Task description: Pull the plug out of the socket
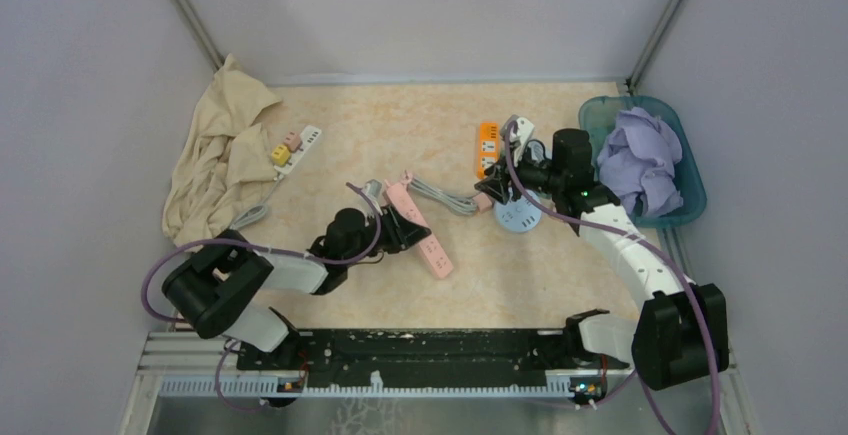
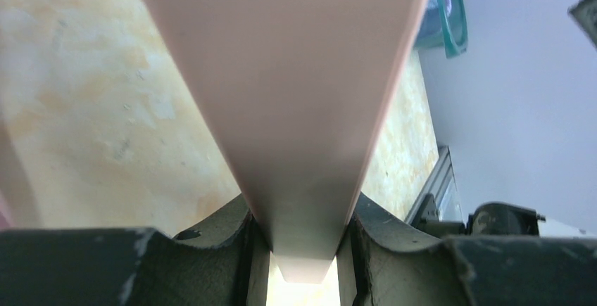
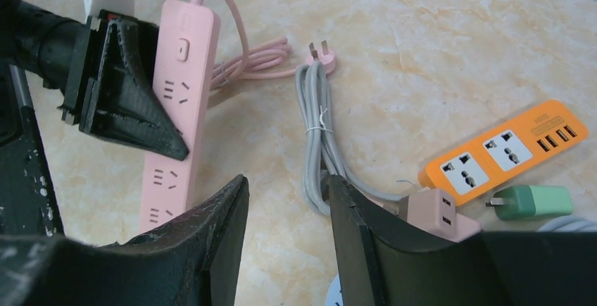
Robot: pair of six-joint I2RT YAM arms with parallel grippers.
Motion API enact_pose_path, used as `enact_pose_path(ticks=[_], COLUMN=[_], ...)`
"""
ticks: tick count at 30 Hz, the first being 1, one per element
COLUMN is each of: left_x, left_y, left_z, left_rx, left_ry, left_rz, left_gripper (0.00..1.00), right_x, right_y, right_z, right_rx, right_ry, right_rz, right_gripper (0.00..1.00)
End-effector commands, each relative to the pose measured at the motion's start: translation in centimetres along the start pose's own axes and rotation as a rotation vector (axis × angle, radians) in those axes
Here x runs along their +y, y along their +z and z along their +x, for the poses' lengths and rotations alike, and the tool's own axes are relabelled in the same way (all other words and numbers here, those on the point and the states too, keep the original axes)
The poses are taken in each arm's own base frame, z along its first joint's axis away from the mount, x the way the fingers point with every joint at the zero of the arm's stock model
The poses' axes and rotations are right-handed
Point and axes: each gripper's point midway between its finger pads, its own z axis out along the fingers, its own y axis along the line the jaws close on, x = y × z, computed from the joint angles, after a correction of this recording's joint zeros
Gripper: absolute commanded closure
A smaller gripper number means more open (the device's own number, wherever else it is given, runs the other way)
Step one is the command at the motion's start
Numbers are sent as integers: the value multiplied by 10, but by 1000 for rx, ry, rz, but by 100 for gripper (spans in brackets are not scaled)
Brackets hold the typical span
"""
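Your left gripper (image 1: 398, 232) is clamped on the long pink plastic power strip (image 1: 432, 250), mid-way across the beige marbled worktop (image 1: 400, 135). Your right gripper (image 3: 287, 179) hangs with its fingers apart and nothing between them, just beside the bundled grey cable (image 3: 313, 130).

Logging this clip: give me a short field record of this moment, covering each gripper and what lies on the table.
left gripper: shut on the pink power strip, jaws across its body
right gripper: open, nothing between its fingers, beside the grey cable
near right gripper: pink adapter, orange power strip, green plug
far left: white power strip with yellow plug and pink plug on it, by a beige cloth
far right: teal basket holding purple cloth
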Motion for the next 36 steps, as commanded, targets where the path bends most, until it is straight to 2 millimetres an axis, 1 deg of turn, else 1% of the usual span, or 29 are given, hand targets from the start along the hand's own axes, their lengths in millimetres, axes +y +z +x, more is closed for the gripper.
enact_pose_path(ticks=[1, 4, 7, 9, 12, 17, 19, 24, 26, 27, 32, 33, 36], left_x=[-28, -32, -35, -38, -42, -46, -44, -30, -17, -13, 12, 24, 42], left_y=[4, 1, -1, 0, 4, 18, 28, 58, 74, 81, 122, 133, 153], left_z=[-52, -84, -125, -147, -180, -229, -243, -267, -272, -275, -274, -269, -258], left_rx=[-83, -143, -227, -258, -297, -363, -382, -410, -414, -419, -398, -382, -344], left_ry=[33, 52, 79, 97, 97, 80, 56, -98, -169, -197, -336, -367, -458], left_rz=[56, 18, -37, -64, -72, -73, -76, -33, -20, -5, 52, 43, 52], left_gripper=[100, 100, 100, 100, 100, 100, 100, 100, 100, 100, 100, 99, 93], right_x=[1, -8, -22, -28, -31, -32, -32, -31, -30, -30, -29, -29, -29], right_y=[-8, -11, -17, -20, -25, -27, -27, -27, -27, -27, -27, -27, -26], right_z=[-16, -18, -20, -22, -25, -27, -27, -27, -27, -27, -27, -27, -26], right_rx=[-55, -62, -71, -79, -94, -101, -103, -105, -105, -106, -107, -108, -106], right_ry=[-55, -56, -55, -52, -53, -56, -56, -56, -56, -54, -53, -54, -52], right_rz=[3, 59, 138, 170, 193, 198, 198, 190, 188, 188, 183, 182, 177], right_gripper=[54, 54, 54, 54, 53, 53, 53, 53, 53, 53, 53, 53, 53])
